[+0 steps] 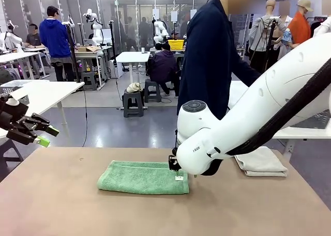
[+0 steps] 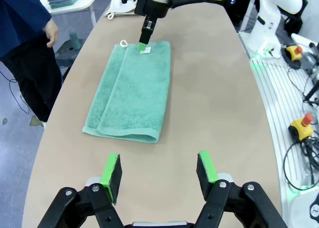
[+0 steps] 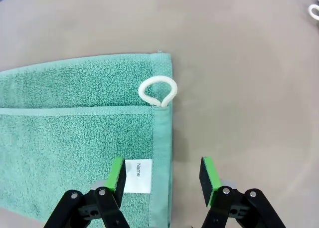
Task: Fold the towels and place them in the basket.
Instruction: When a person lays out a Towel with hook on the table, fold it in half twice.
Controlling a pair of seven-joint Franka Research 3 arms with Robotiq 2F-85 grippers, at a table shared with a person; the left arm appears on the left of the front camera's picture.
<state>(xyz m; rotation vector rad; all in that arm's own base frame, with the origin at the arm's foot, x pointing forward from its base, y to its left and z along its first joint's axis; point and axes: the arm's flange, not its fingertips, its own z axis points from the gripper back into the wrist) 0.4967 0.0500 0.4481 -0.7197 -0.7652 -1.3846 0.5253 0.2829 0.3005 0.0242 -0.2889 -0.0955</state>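
We're in a robotics lab here: an open hall with glass partitions (image 1: 129,9) at the back, rows of white worktables (image 1: 133,57) with stools (image 1: 133,103), people (image 1: 56,40) working at them, and emergency-stop buttons (image 2: 304,125) with trailing cables beside the tan counter (image 2: 214,88)

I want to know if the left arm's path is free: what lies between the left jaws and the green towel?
Bare brown tabletop, as the left wrist view shows: nothing sits between the open left gripper and the green towel.
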